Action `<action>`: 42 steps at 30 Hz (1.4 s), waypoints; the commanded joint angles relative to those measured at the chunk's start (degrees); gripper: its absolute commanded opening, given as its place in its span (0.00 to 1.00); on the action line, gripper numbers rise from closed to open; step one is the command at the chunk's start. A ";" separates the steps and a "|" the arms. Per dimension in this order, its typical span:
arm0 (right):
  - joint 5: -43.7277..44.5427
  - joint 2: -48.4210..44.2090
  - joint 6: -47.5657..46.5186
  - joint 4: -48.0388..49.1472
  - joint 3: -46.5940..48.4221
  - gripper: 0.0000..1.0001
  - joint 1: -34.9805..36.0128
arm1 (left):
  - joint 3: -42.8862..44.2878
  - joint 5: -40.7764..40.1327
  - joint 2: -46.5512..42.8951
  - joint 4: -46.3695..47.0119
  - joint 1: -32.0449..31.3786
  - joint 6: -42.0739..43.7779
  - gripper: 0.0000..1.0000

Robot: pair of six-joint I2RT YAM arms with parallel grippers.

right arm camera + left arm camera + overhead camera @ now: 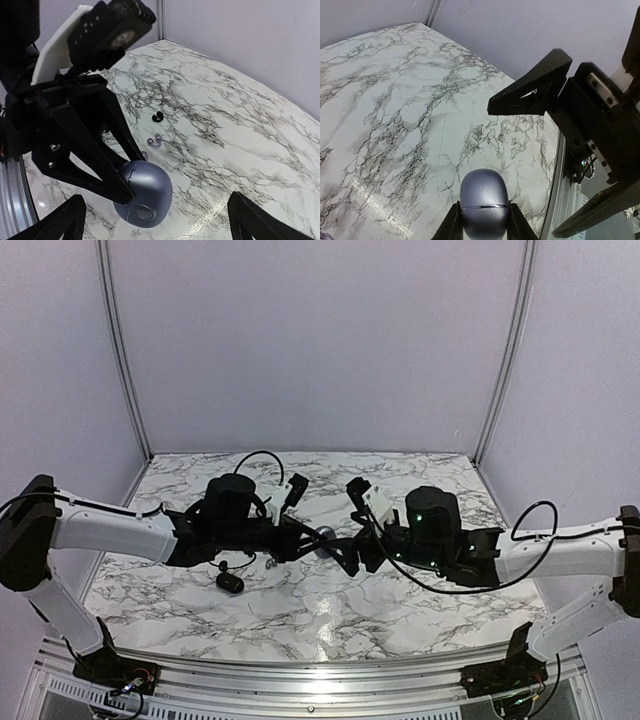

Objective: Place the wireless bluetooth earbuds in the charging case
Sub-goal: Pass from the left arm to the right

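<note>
Holding the silvery-grey charging case (484, 200) in our left claw (484, 222), fingers clamped on its sides, over the mid tabletop (400, 600). Right claw (155, 210) faces it, fingers wide apart. We see a black earbud (158, 117) and a silvery earbud (155, 142) loose on the tabletop, left of the case.

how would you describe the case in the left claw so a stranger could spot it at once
Look to the middle of the marble table. Pinched there in the left claw is a silvery-grey oval case with a thin seam round it. The other case is black and lies loose on the table.
</note>
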 commanded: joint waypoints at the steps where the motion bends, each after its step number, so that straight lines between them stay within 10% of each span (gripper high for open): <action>1: -11.59 -3.75 -2.17 -4.30 -0.64 0.99 -0.84 | 4.64 12.25 -3.09 -15.50 1.03 14.81 0.00; 15: -36.74 -4.25 -8.43 -16.39 0.75 0.83 -1.31 | 10.90 24.45 -3.20 -32.52 0.93 29.84 0.00; 42: -39.60 1.80 -7.59 -10.92 4.13 0.43 -1.26 | 11.73 28.96 -1.77 -33.27 -1.19 34.63 0.00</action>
